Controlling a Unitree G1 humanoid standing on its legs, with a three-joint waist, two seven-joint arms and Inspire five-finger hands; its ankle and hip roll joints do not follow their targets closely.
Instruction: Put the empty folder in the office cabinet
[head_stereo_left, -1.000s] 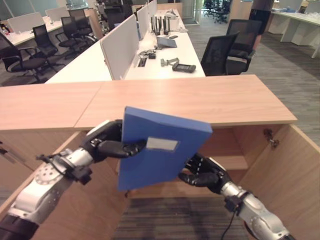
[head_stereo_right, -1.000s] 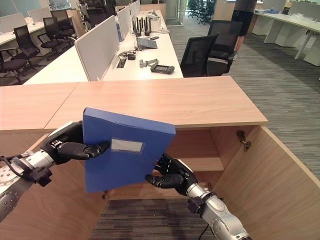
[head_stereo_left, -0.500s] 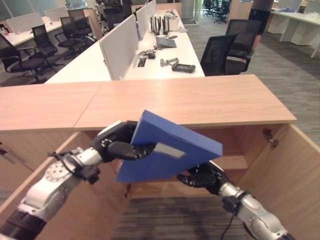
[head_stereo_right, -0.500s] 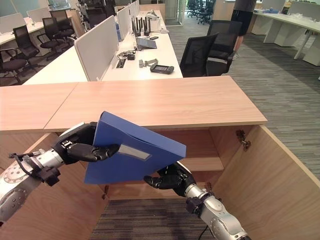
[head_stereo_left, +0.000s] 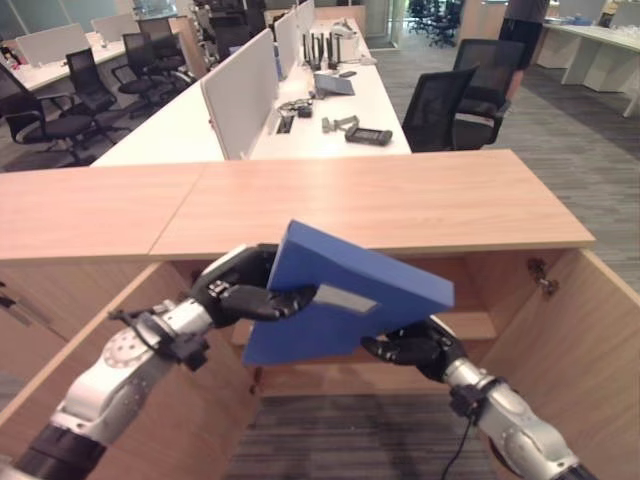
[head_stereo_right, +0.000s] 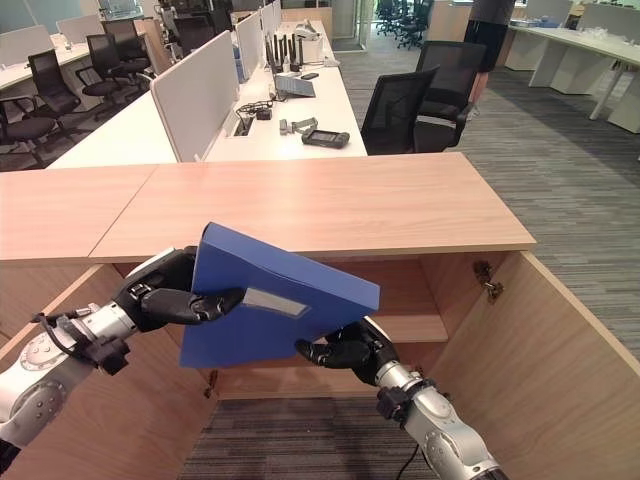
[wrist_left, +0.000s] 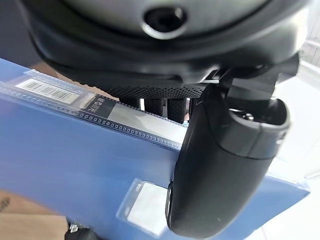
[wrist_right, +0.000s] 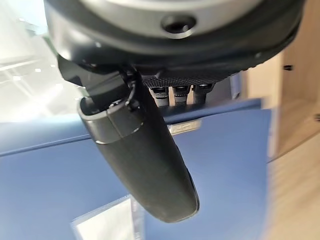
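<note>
A blue folder (head_stereo_left: 345, 300) with a grey label pocket hangs tilted in front of the open wooden cabinet (head_stereo_left: 470, 290), its top edge leaning toward me. My left hand (head_stereo_left: 240, 292) is shut on the folder's left edge, thumb across the front face (wrist_left: 75, 165). My right hand (head_stereo_left: 410, 348) is open at the lower right corner, fingers behind the folder and thumb in front (wrist_right: 220, 165). The cabinet's shelf (head_stereo_right: 405, 325) shows behind the folder.
The cabinet's doors stand open on both sides, the right door (head_stereo_left: 590, 350) with a hinge. Its wooden top (head_stereo_left: 380, 200) runs across the view. Behind are white desks (head_stereo_left: 300, 110) with dividers and black office chairs (head_stereo_left: 450, 100). A person (head_stereo_left: 525, 20) stands far back.
The folder has tipped from nearly upright to a flatter tilt and moved slightly toward the cabinet opening. My left hand kept its hold, my right hand stayed open, and both moved with it.
</note>
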